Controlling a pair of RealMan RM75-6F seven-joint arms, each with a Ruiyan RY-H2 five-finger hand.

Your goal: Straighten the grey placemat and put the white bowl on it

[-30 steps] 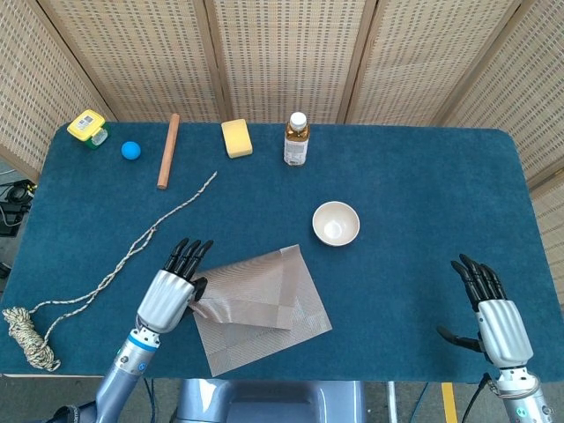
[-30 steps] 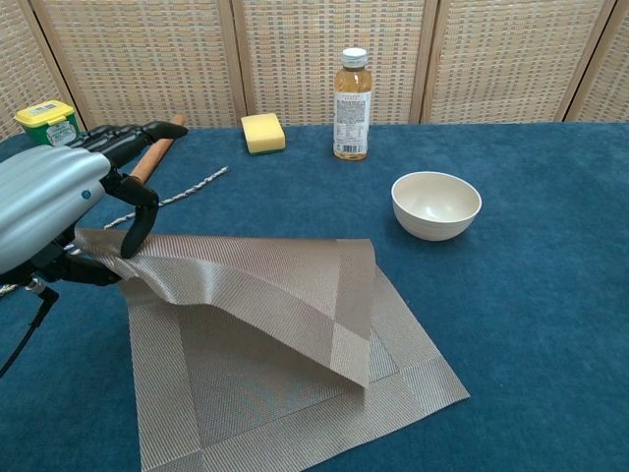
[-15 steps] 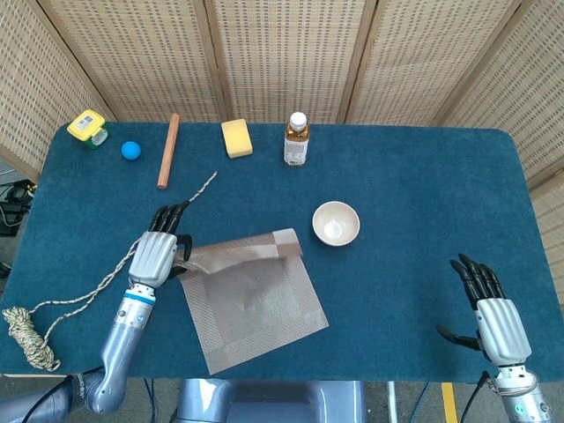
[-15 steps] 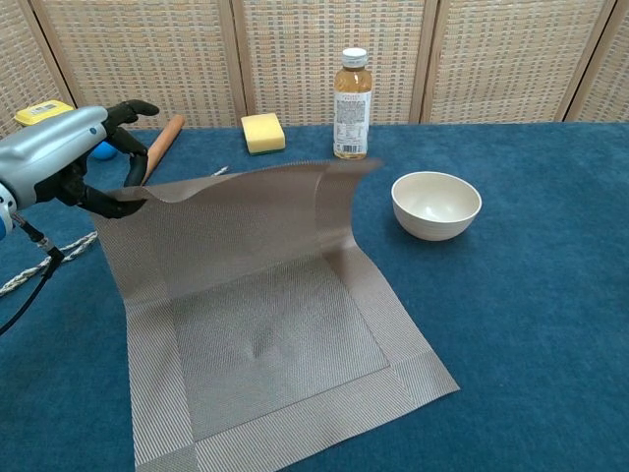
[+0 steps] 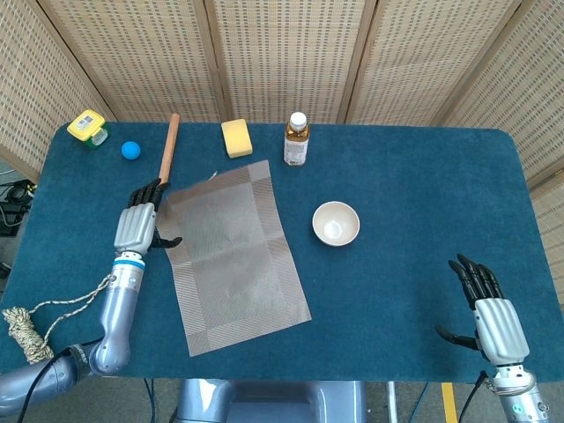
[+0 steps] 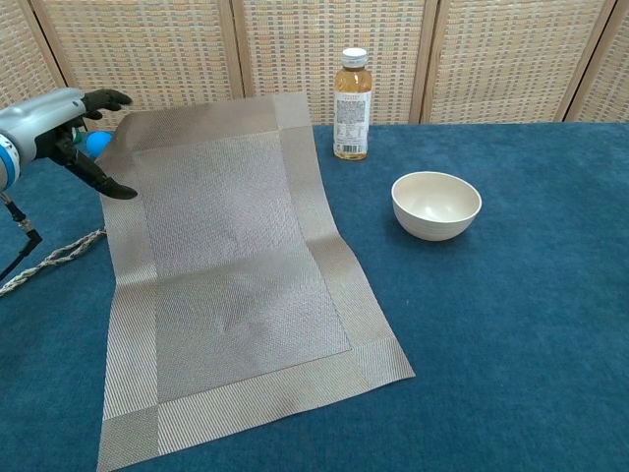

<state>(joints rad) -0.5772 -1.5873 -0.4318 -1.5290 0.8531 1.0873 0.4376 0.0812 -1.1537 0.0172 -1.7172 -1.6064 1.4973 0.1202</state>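
The grey woven rectangular placemat point(image 5: 233, 253) lies unfolded on the blue-carpeted surface point(image 5: 414, 185), its far left corner just released by the left hand point(image 5: 138, 226); the chest view shows that far edge lifted. The round white bowl point(image 5: 336, 223) sits apart, just right of the placemat. Only the head view shows the right hand point(image 5: 489, 312), fingers spread, holding nothing, near the front right corner.

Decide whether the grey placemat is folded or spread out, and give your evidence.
Spread out. The grey placemat shows its full rectangle with the border visible on all sides and no flap doubled over. The left hand has let go of its far-left corner, which is lifted.
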